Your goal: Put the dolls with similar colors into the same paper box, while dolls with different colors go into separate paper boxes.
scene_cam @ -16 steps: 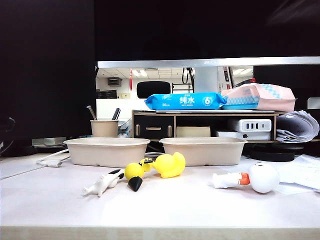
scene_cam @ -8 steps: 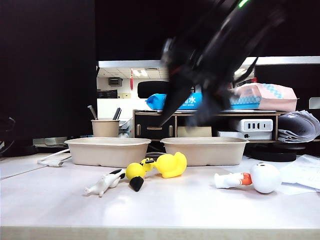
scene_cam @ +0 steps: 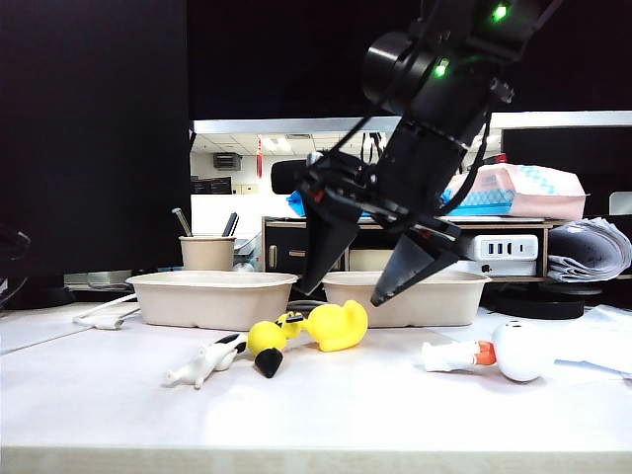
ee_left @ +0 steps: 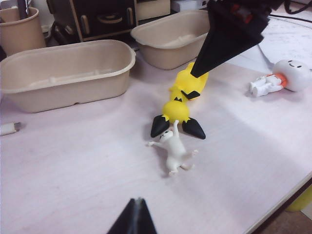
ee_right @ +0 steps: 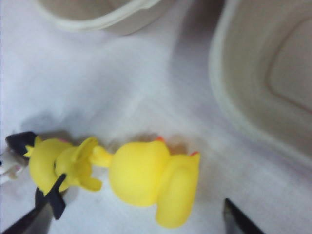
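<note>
Four dolls lie on the table in front of two beige paper boxes [scene_cam: 210,298] [scene_cam: 434,296]. They are a yellow duck [scene_cam: 336,326], a yellow-and-black figure [scene_cam: 265,341], a slim white animal [scene_cam: 202,363] and a white round-headed figure [scene_cam: 513,351]. My right gripper [scene_cam: 344,294] hangs open just above the duck [ee_right: 151,183], its fingers spread to either side and touching nothing. The left wrist view shows the duck [ee_left: 191,84] partly hidden behind a right finger [ee_left: 224,41]. My left gripper [ee_left: 138,201] is shut and empty, nearer the table's front edge than the white animal [ee_left: 174,148].
A round pen cup [scene_cam: 206,253] stands behind the left box. A low shelf unit [scene_cam: 395,242] carries a blue wipes pack [scene_cam: 365,199] and a pink pack [scene_cam: 513,193]. Papers [scene_cam: 592,336] lie at the right, and a white plug [scene_cam: 99,314] at the left.
The right arm has swung down into view from above and its jaws have opened over the duck. The dolls and boxes have not moved.
</note>
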You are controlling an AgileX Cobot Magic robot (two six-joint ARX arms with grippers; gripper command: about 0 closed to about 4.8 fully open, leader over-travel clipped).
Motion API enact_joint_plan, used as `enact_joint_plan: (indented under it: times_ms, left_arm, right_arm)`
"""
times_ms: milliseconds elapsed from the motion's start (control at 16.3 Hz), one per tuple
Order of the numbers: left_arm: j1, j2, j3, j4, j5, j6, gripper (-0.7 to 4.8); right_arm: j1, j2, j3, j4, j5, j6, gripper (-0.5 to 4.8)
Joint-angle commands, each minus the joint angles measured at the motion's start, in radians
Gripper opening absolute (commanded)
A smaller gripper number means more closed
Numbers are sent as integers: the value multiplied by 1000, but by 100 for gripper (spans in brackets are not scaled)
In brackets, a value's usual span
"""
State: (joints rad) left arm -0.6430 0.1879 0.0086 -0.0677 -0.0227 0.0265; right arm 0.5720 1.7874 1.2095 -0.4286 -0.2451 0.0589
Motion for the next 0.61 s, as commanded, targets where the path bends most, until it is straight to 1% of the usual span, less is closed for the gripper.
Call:
enact_joint_plan:
  times_ms: [61,430,614]
  left_arm:
    - [1,1,1,9,0,0,-5]
    - [1,1,1,9,0,0,-5]
    - [1,1,1,9,1,0,-5]
  right_arm:
    - [7,10,5,37,35,-2,468]
    - [37,51,5,57,81,-2,468]
    - [51,81,5,71,121,-2,468]
